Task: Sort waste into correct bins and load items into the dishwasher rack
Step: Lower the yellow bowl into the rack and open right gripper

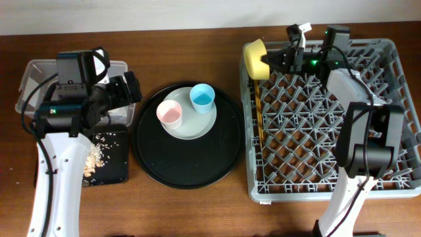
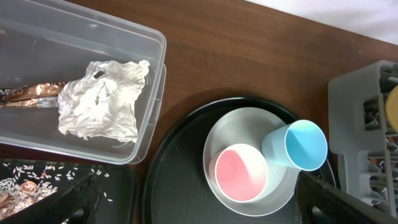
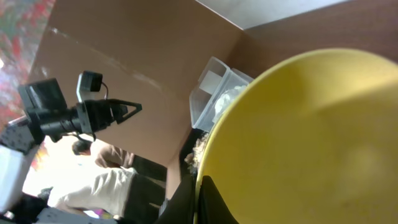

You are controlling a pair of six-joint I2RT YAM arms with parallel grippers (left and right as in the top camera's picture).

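**Q:** What is hidden from you?

**A:** Overhead, my left arm covers most of the clear box (image 1: 36, 68). My left fingers (image 2: 348, 202) show only as 2 dark tips, cut off at the lower edge of the wrist view. They stand wide apart and grip nothing. On the right, the yellow bowl (image 3: 311, 137) fills about the right half of the wrist view, and only a dark sliver of my right fingers (image 3: 211, 205) shows at its rim.

**Q:** Are those fingers holding it?

**A:** Yes, they are clamped on the rim. The bowl stands on edge at the far-left corner of the dishwasher rack (image 1: 395, 131). The chopsticks (image 1: 260, 115) lie in the rack, near those fingers.

**Q:** And the containers?

**A:** The box, off to the left of my left fingers, holds the crumpled napkin (image 2: 102, 99) and the gold-brown wrapper (image 2: 31, 94), which touch each other. The flat black tray (image 1: 115, 168) holds crumbly scraps (image 1: 97, 155). Between and beyond my left fingers, the round black tray (image 1: 184, 174) on the worktop (image 1: 197, 210) carries the plate (image 1: 191, 126). On the plate, the pink cup (image 2: 239, 173) and the blue cup (image 2: 305, 146) sit side by side.
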